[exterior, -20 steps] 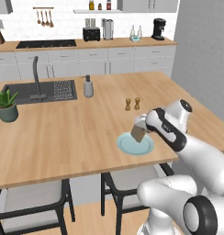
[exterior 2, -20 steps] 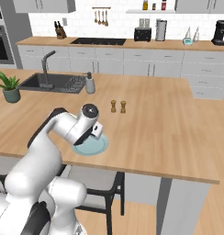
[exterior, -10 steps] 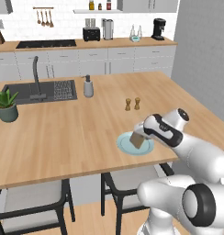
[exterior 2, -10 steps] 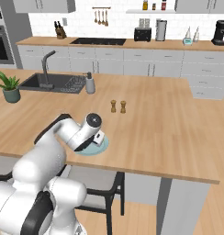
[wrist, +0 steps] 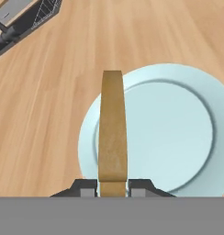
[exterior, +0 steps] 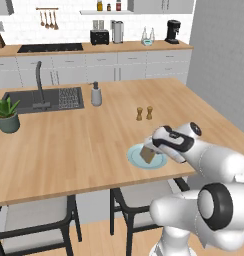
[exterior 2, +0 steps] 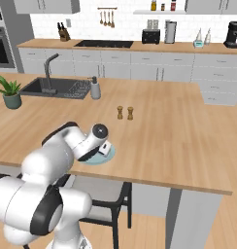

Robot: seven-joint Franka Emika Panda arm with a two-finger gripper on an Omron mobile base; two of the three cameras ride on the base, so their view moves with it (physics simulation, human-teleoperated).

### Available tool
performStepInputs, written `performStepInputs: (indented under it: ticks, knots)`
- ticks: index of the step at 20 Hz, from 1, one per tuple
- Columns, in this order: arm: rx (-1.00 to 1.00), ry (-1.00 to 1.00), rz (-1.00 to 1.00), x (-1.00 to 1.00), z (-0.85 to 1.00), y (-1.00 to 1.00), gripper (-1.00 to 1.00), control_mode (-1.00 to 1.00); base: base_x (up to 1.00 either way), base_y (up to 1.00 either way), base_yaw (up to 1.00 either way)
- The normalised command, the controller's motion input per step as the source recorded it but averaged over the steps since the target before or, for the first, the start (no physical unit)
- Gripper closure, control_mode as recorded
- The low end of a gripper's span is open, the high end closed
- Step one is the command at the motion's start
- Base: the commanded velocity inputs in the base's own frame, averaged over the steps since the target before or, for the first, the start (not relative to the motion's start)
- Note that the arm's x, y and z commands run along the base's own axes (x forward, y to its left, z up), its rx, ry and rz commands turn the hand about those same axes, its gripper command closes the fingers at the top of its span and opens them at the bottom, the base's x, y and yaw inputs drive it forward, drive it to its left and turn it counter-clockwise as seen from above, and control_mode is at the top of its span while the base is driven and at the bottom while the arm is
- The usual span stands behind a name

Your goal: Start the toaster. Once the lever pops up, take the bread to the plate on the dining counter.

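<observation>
My gripper (wrist: 113, 187) is shut on the bread (wrist: 112, 133), a thin tan slice seen edge-on between the two dark fingertips (wrist: 88, 187). The slice hangs over the left part of the pale teal plate (wrist: 178, 133). In the left base view the bread (exterior: 147, 154) stands tilted on or just above the plate (exterior: 134, 156), near the front edge of the dining counter (exterior: 84, 140); whether it touches I cannot tell. The hand hides most of the plate (exterior 2: 93, 160) in the right base view. The black toaster (exterior: 99, 36) stands on the far back worktop.
Two small shakers (exterior: 144, 113) stand behind the plate. A soap dispenser (exterior: 96, 94), the inset sink with tap (exterior: 44, 100) and a potted plant (exterior: 7, 115) lie to the left. Chairs (exterior: 39, 220) are tucked under the counter's front edge. A coffee machine (exterior: 172, 31) stands at the back right.
The hand has sunk lower and tipped toward the plate, bringing the held bread down over it. Nothing else has moved.
</observation>
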Motion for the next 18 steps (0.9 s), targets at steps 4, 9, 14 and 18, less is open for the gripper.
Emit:
performStepInputs:
  ticks: [4,9,14,18]
  knots:
    - [0.0,0.0,0.0,0.15,-0.08,0.0,1.0,-1.0,0.0,0.0,0.0]
    - [0.0,0.0,0.0,0.19,-0.09,0.0,1.0,-1.0,0.0,0.0,0.0]
    - [0.0,0.0,0.0,0.11,-0.08,0.0,1.0,-1.0,0.0,0.0,0.0]
    - [0.0,0.0,0.0,0.0,0.0,0.0,-1.0,-1.0,0.0,0.0,0.0]
